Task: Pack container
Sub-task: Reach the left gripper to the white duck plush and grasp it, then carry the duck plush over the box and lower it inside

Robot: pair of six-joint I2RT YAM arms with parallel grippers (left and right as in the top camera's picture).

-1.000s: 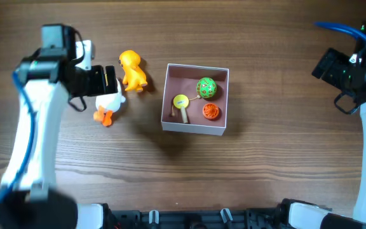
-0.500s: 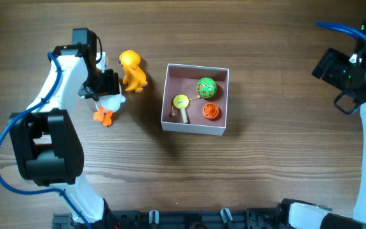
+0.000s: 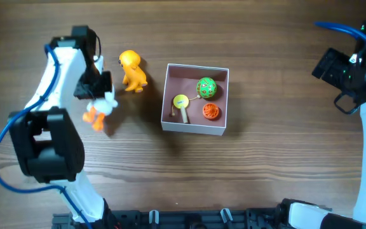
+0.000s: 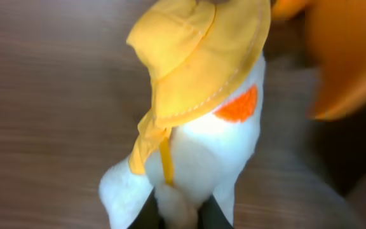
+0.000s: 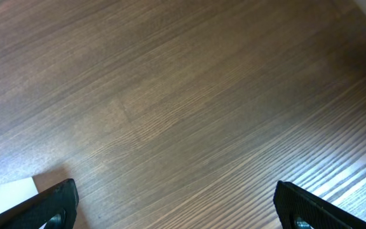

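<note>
A white plush duck (image 3: 100,108) with orange feet and a yellow hat (image 4: 202,57) is in my left gripper (image 3: 96,89). In the left wrist view the left gripper (image 4: 176,217) is shut on the white fluff of the duck's body (image 4: 202,159). The container (image 3: 192,129), a white-walled box with a pink inside, stands at the table's centre, right of the duck. It holds a green ball (image 3: 206,87), a yellow toy (image 3: 181,102) and an orange ball (image 3: 211,111). My right gripper (image 5: 176,210) is open over bare wood, far right of the container (image 5: 5,194).
An orange-yellow toy figure (image 3: 132,70) stands between the duck and the container, and shows as an orange blur (image 4: 348,57) beside the duck in the left wrist view. The right arm (image 3: 348,73) sits at the table's right edge.
My left gripper has closed on the duck. The duck has shifted a little left and away from the orange-yellow figure. The right arm has not moved.
</note>
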